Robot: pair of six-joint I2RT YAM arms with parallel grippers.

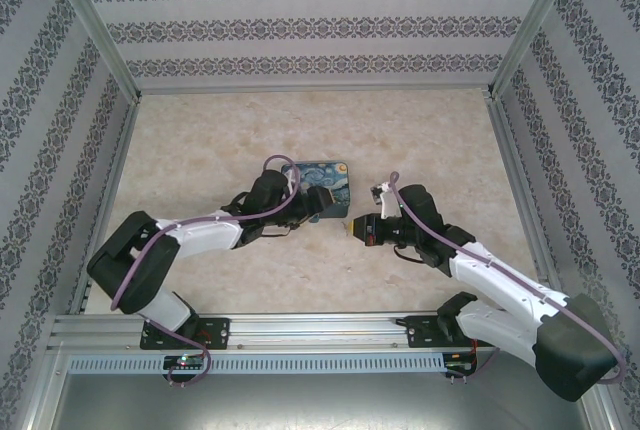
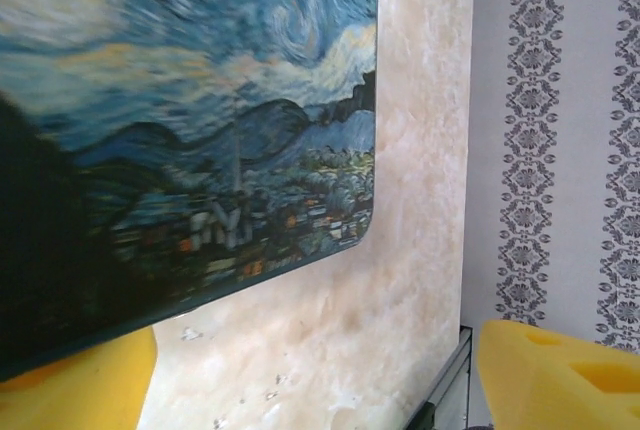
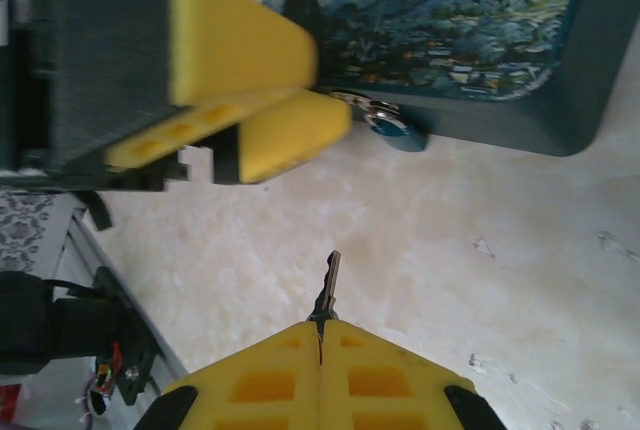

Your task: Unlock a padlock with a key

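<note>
Right pincer (image 3: 320,338) clamped on key (image 3: 329,285), blade aimed at padlock (image 3: 386,128); left pincer (image 2: 310,375) spread wide, moving above the box (image 2: 200,100).

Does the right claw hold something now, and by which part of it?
Yes: the right claw is shut on the key, gripping its head; the blade sticks out free.

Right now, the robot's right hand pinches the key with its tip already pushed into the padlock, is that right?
Not quite. The right hand does pinch the key, but its tip is not in the padlock; the right wrist view shows bare table between them.
</note>
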